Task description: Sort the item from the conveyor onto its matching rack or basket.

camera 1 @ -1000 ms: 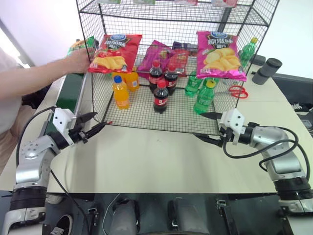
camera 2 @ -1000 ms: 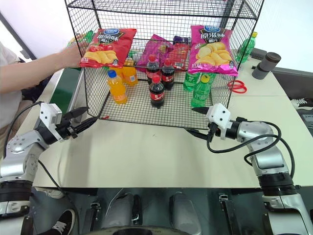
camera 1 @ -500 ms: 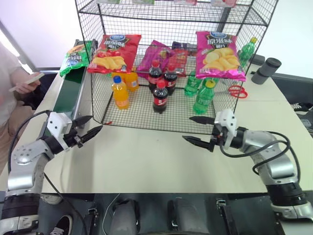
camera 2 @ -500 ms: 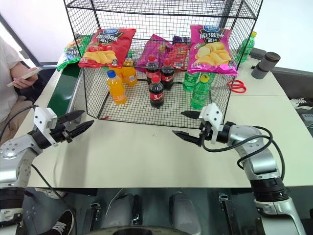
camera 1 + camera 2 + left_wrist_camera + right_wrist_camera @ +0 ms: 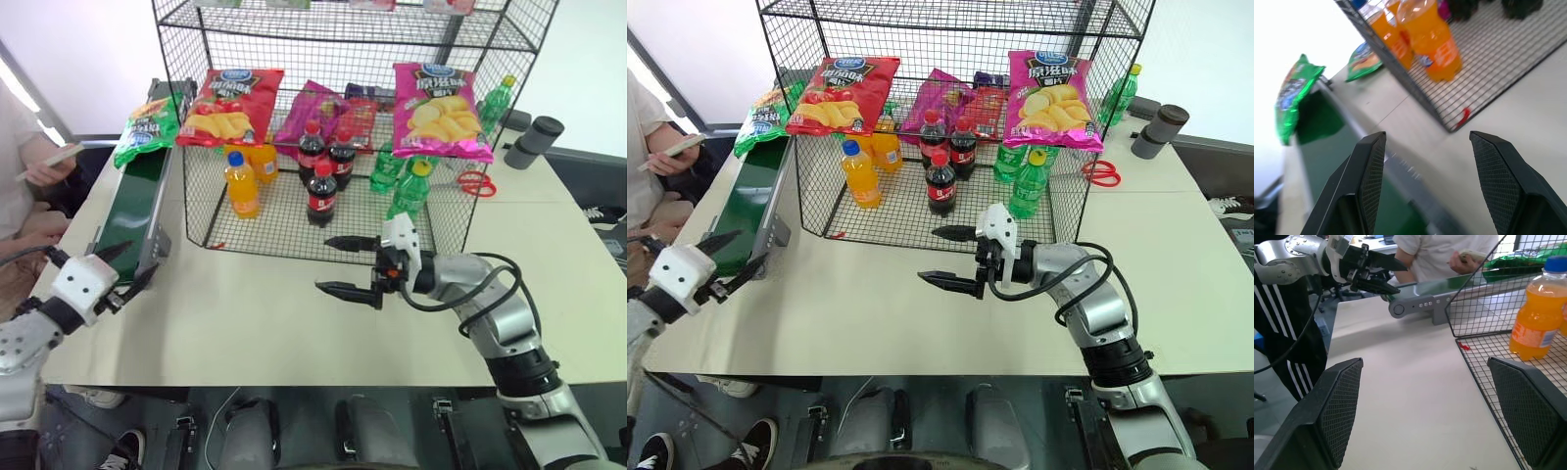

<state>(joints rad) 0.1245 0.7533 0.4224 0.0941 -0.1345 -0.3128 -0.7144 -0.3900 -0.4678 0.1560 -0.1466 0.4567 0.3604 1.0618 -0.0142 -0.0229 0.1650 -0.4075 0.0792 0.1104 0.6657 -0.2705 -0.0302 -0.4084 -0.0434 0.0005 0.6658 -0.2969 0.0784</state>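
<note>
The green chip bag (image 5: 147,127) stands at the far end of the dark-green conveyor (image 5: 132,211), left of the black wire rack (image 5: 284,230); the left wrist view shows the bag (image 5: 1290,95) too. My left gripper (image 5: 122,269) hangs open and empty beside the conveyor's near end, well short of the bag. Over the table in front of the rack, my right gripper (image 5: 325,264) points left, open with nothing between its fingers. Its wrist view looks across the table to the conveyor's end (image 5: 1415,303) and the left gripper (image 5: 1376,276).
A red chip bag (image 5: 230,106) and a pink chip bag (image 5: 441,110) hang on the rack. Orange (image 5: 242,184), cola (image 5: 321,194) and green bottles (image 5: 407,196) stand inside. A person (image 5: 29,166) holding a phone sits left of the conveyor. Red scissors (image 5: 477,183) lie at the back right.
The person's hand left the bag and now holds a phone. My right gripper swung left along the rack's front. My left gripper drew back and left to the conveyor's near end.
</note>
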